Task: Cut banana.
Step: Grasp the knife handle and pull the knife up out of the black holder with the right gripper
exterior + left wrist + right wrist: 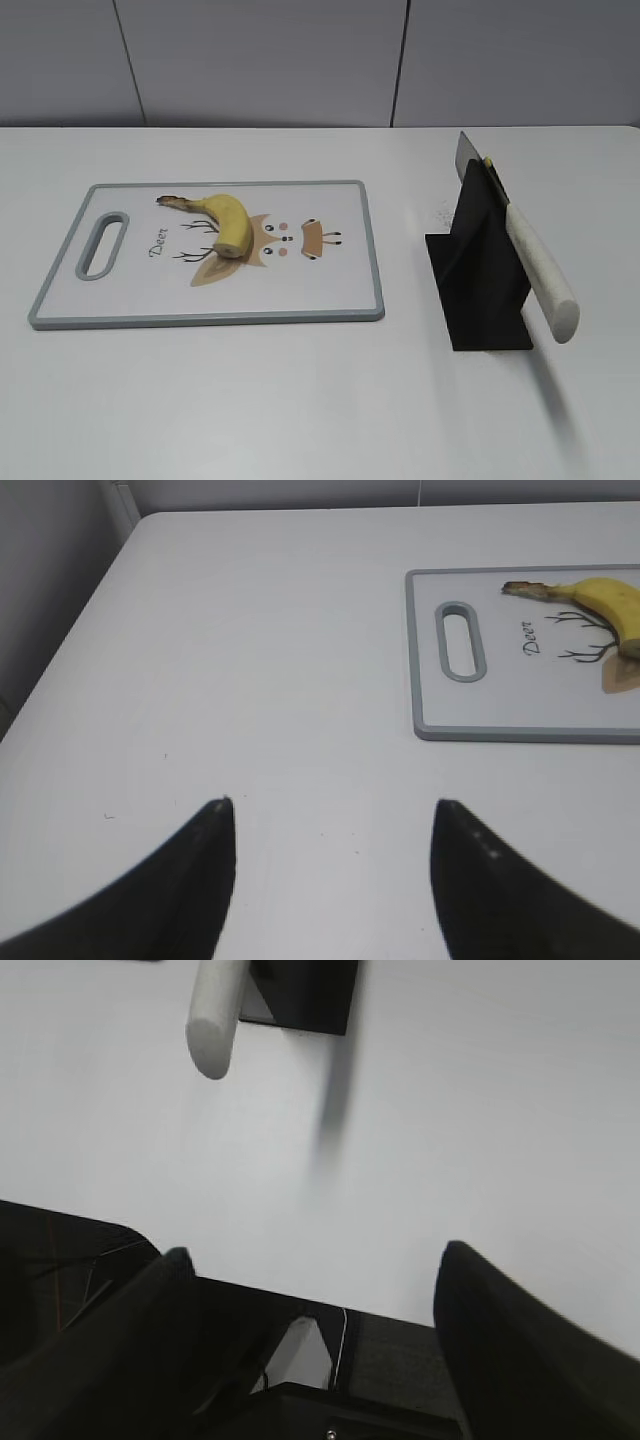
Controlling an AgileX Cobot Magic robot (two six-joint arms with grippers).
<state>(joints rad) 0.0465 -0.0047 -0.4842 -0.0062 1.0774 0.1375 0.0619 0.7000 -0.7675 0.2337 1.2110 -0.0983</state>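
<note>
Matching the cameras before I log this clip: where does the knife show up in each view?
Exterior view: the knife leans in the black stand, right of the cutting board, handle toward the camera.
Left wrist view: not in it; only the board and banana show.
Right wrist view: only the white handle end shows, top left, beside the stand.
Shared landmark: the black stand, in the exterior and right wrist views.
</note>
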